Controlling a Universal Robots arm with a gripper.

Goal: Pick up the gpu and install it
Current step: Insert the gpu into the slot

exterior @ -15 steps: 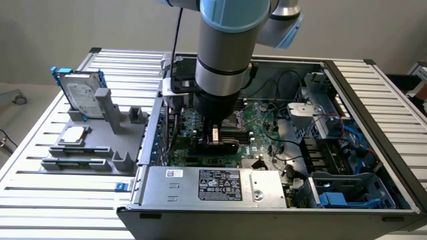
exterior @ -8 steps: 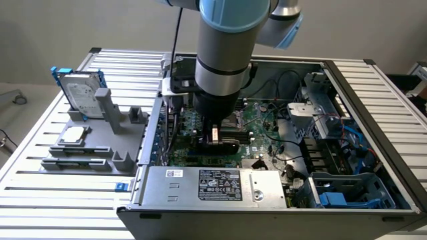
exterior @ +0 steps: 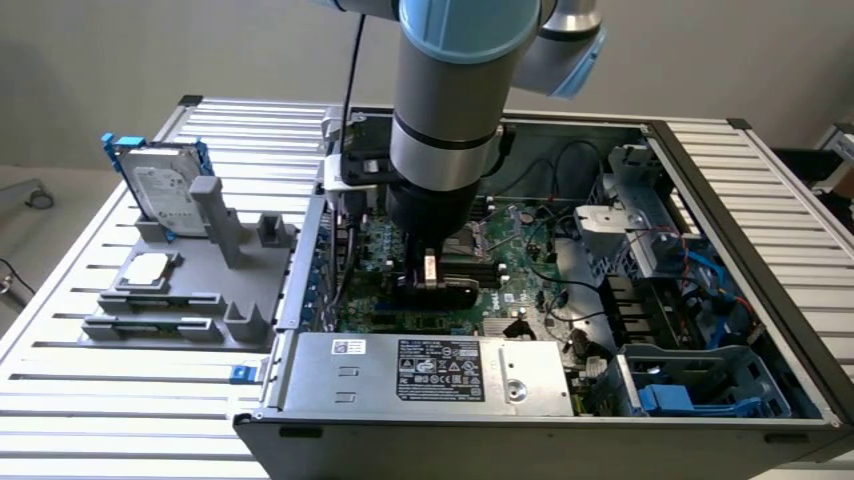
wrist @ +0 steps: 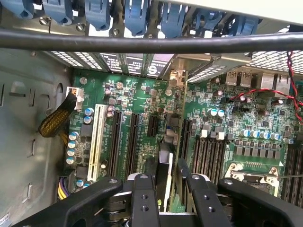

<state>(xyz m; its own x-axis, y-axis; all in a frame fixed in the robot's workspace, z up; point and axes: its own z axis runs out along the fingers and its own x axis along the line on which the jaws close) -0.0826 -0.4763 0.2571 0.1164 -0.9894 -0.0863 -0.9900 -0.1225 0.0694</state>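
The gpu stands on edge in a motherboard slot inside the open computer case. I see it from above as a thin dark strip, and its silver bracket meets the rear slot openings. My gripper straddles the card's top edge. Its black fingers sit on either side with a small gap to the card, so the gripper is open. In the exterior view the arm reaches straight down into the case, with the gripper low over the green motherboard.
A silver hard drive in a blue frame and a small square chip rest on the grey fixture outside the case. The power supply, cables and a black cable crowd the gripper.
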